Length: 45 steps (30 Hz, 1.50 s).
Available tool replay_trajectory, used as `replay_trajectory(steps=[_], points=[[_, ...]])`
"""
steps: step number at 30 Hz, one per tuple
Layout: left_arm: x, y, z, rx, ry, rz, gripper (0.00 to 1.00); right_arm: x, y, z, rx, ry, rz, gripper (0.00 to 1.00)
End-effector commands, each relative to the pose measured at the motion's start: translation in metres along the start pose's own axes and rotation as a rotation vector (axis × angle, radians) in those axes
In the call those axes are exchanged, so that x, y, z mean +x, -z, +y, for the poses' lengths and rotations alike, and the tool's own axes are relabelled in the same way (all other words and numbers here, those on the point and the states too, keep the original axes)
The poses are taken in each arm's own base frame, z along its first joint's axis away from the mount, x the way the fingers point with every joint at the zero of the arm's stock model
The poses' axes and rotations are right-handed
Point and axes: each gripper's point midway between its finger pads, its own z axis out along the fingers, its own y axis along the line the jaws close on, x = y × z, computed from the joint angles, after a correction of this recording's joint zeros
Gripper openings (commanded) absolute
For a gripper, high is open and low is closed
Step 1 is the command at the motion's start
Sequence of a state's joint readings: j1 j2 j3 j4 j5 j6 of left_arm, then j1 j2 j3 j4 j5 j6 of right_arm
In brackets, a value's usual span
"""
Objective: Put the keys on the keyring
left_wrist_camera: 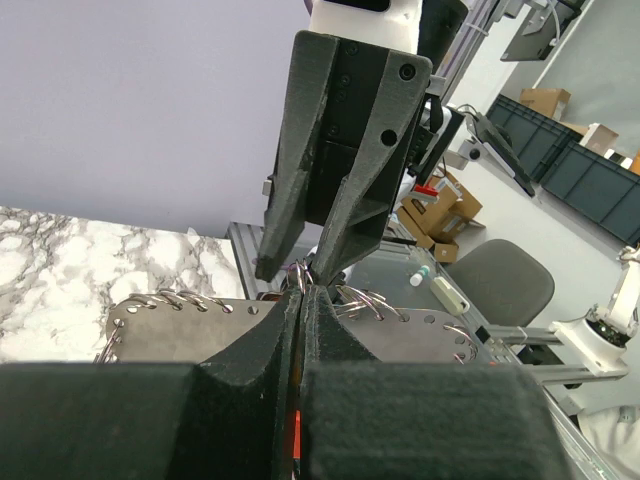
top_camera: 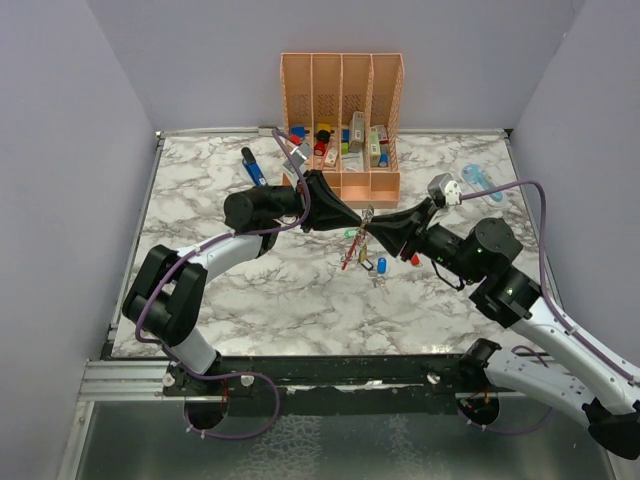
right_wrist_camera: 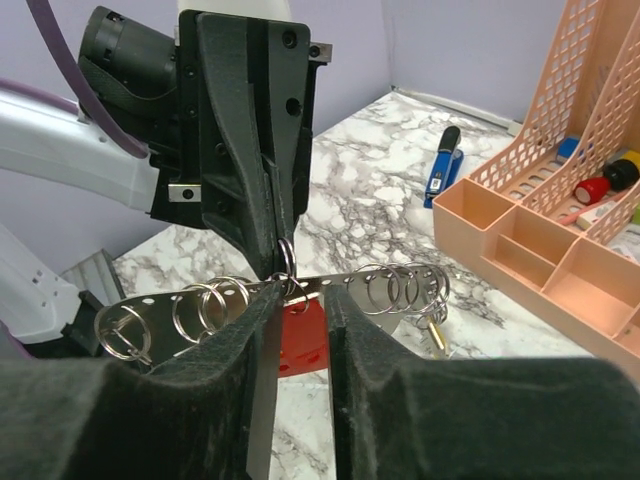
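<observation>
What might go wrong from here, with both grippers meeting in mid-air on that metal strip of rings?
1. The left gripper seems to pinch only a small ring at its very fingertips; a sideways tug might pull it free.
2. The right gripper, jaws apart astride the ring-laden metal strip, may snag a neighbouring ring if it closes.
3. The keys dangle above the table; a slip would likely drop them.
</observation>
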<state>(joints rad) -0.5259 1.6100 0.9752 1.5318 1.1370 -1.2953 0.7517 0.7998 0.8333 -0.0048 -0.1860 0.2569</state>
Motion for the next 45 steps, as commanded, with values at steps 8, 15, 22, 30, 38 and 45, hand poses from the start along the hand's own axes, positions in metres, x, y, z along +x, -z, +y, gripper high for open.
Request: replay_trajectory(steps=[8, 15, 22, 30, 38, 45], points=[[-0.021, -0.006, -0.042, 0.136, -0.275, -0.042, 0.00, -0.017, 0.005, 0.008, -0.026, 0.003, -0.041, 0.15], [-0.023, -0.007, -0.043, 0.137, -0.278, -0.046, 0.00, -0.012, 0.009, 0.008, -0.021, -0.014, -0.030, 0.09], [-0.024, -0.007, -0.044, 0.140, -0.275, -0.047, 0.00, -0.003, 0.006, 0.008, -0.027, -0.039, -0.008, 0.02], [-0.025, -0.007, -0.046, 0.141, -0.276, -0.048, 0.00, 0.001, 0.004, 0.008, -0.031, -0.045, 0.002, 0.01], [-0.026, -0.008, -0.045, 0.143, -0.275, -0.047, 0.00, 0.013, 0.004, 0.010, -0.046, -0.070, 0.033, 0.01], [-0.027, -0.008, -0.046, 0.143, -0.272, -0.050, 0.00, 0.025, 0.005, 0.011, -0.054, -0.101, 0.057, 0.01]])
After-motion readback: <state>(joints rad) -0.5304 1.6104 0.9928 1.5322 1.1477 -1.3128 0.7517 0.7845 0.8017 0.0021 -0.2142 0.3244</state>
